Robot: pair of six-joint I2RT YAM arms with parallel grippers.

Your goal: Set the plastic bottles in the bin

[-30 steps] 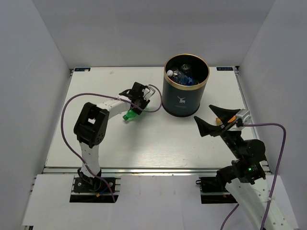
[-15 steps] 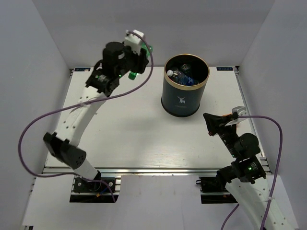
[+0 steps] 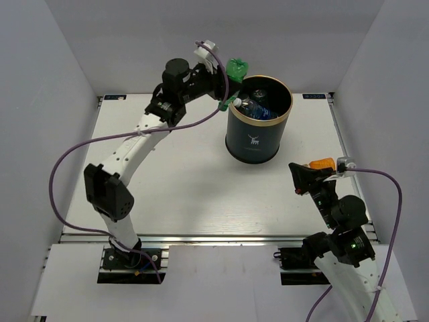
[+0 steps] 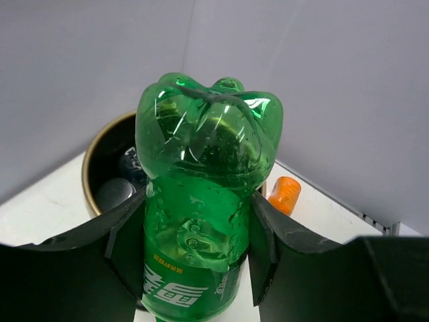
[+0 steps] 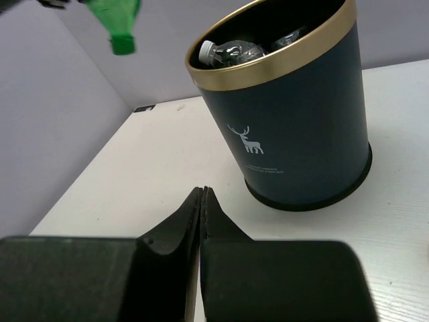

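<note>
A green plastic bottle (image 3: 236, 67) hangs cap down in my left gripper (image 3: 224, 84), which is shut on its body (image 4: 201, 201) high above the table, at the back-left rim of the bin (image 3: 258, 137). The bin is dark teal with a gold rim (image 4: 90, 168) and a white deer logo (image 5: 249, 141). Clear bottles with blue labels (image 3: 255, 107) lie inside it. An orange bottle (image 3: 322, 163) lies on the table to the bin's right. My right gripper (image 3: 293, 166) is shut on nothing, its fingertips (image 5: 202, 194) well above the table, pointing at the bin, with the orange bottle beside it.
The white table (image 3: 181, 194) is closed in by grey walls at the back and on both sides. A purple cable (image 3: 74, 161) loops off the left arm, and another (image 3: 395, 201) off the right.
My left arm carried the green bottle up off the table and rightward to the bin's rim. My right gripper went from wide open to shut, with nothing in it.
</note>
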